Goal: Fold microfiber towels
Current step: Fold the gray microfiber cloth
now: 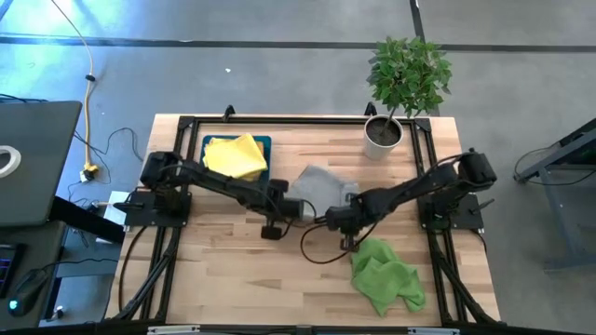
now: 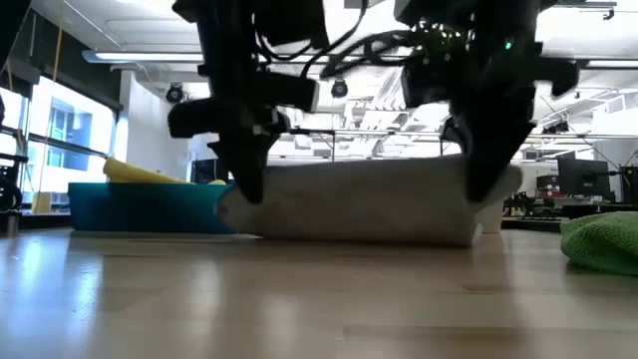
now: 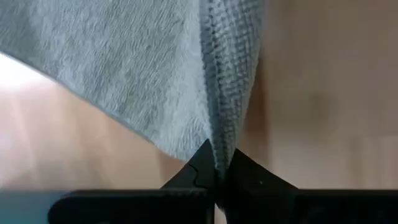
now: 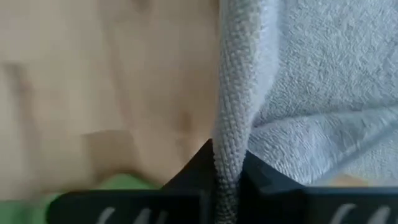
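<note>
A grey towel (image 1: 326, 186) lies at the table's middle, its far part on the wood and its near edge raised between my two grippers; it shows as a broad band in the low view (image 2: 369, 209). My left gripper (image 1: 300, 210) is shut on its near left corner. My right gripper (image 1: 337, 220) is shut on its near right corner. A green towel (image 1: 384, 279) lies crumpled near the front right. A yellow towel (image 1: 237, 156) rests in the dark teal tray (image 1: 264, 143) at the far left. My left gripper pinches the grey towel's hemmed edge (image 3: 219, 149) between its two fingers, at the near left corner. The edge is bunched into a fold. The cloth spreads away from the fingers, its far part on the table. My right gripper pinches the grey towel's hemmed edge (image 4: 229, 155) between its two fingers, at the near right corner. The edge is bunched in several layers. The held edge is raised, the rest lies on the table.
A potted plant (image 1: 400, 93) stands at the far right corner. A black cable (image 1: 312, 249) loops in the air above the wood near my right gripper. Bare wood lies at the front left (image 1: 233, 279).
</note>
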Motion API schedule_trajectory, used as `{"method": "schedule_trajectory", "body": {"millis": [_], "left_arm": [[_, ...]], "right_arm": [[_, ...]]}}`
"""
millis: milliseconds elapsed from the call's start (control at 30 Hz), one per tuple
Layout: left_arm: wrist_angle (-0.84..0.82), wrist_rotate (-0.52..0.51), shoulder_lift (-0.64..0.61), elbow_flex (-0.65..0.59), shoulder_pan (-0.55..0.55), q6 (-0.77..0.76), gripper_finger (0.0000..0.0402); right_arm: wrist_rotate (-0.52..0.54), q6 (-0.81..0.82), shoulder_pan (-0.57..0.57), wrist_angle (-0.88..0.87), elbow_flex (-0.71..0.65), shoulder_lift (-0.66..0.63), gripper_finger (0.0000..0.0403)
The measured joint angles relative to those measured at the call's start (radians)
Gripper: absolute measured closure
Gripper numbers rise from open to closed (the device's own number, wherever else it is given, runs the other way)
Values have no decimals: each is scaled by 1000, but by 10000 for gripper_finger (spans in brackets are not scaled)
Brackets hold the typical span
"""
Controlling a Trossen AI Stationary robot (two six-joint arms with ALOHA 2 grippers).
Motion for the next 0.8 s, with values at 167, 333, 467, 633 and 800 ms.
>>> {"method": "schedule_trajectory", "body": {"millis": [167,333,467,633,800], "left_arm": [[6,21,11,-2,-43,-10,402],[1,27,33,-2,-62,-33,402],[-5,126,58,-2,-72,-29,402],[-14,191,61,-5,-101,1,402],[-5,119,61,-5,-111,32,401]], "right_arm": [[-133,97,34,-28,51,-9,317],[-335,135,77,-69,110,-9,254],[-58,58,103,-69,123,-9,241],[342,12,83,-43,99,-7,247],[325,-20,25,217,-16,-2,253]]}}
